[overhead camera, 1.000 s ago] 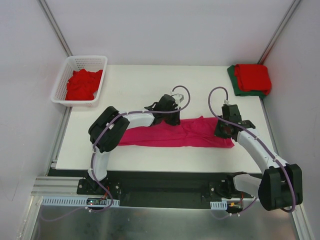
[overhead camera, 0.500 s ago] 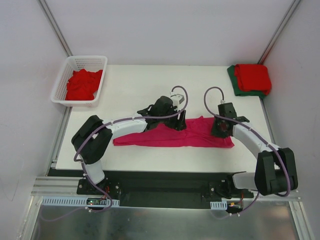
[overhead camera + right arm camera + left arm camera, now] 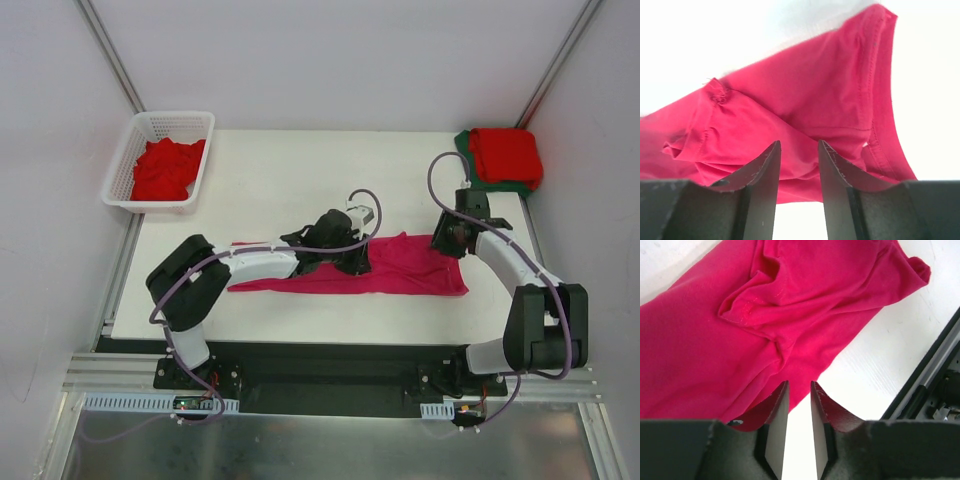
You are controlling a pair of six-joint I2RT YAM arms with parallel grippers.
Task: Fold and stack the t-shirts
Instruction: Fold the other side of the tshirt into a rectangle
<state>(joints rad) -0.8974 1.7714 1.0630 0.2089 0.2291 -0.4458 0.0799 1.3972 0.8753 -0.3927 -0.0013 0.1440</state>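
At the far left corner of the worktop [image 3: 280, 170] I see the white basket [image 3: 150, 206]. A crumpled heap of red t-shirts [image 3: 165, 168] lies inside it.

Moving right, my left arm reaches low across the near half of the worktop. Its left tool [image 3: 345, 255] sits over the middle of the magenta t-shirt [image 3: 400, 275]. This shirt lies flat on the worktop as a long narrow band running left to right. In the left wrist view the left tool [image 3: 799, 385] has its fingers a narrow way apart. Magenta cloth and bare white worktop show in the gap, and nothing is clamped. The wrinkled magenta t-shirt [image 3: 715, 355] has its edge right at the fingertips.

Further right, the right tool [image 3: 447, 240] is at the shirt's far right corner. In the right wrist view the right tool [image 3: 799, 145] also has its fingers parted, with no cloth pinched between them. The hemmed, rumpled end of the magenta t-shirt [image 3: 805, 105] lies just beyond the tips.

At the far right corner sits a folded red t-shirt [image 3: 505, 155]. It rests on top of a dark green t-shirt [image 3: 468, 160], well apart from the magenta one.
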